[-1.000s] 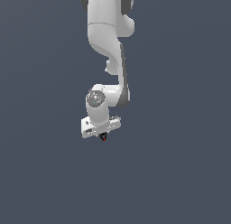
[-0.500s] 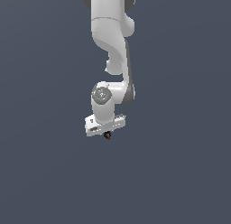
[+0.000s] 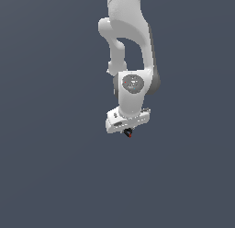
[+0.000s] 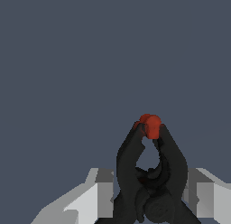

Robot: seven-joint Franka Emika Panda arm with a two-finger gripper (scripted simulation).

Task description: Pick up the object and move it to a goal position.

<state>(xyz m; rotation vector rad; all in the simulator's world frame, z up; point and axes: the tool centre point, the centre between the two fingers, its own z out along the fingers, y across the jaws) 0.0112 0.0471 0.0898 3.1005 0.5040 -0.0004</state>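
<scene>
The object (image 3: pixel 128 132) is a tiny black irregular thing with a red spot, hanging just under the white hand in the exterior view. The wrist view shows it large: two black prongs meeting at a red tip (image 4: pixel 150 124), its body (image 4: pixel 151 178) sitting between the grey fingers (image 4: pixel 100 191). My gripper (image 3: pixel 128 130) is shut on the object, which is lifted above the dark grey ground. The fingertips are mostly hidden by the white hand in the exterior view.
The white arm (image 3: pixel 131 48) comes down from the exterior view's upper edge. Around it lies only a plain dark grey surface (image 3: pixel 50 167), with no other objects or edges in sight.
The arm has carried the object toward the exterior view's right and slightly upward. The grip on the object is unchanged.
</scene>
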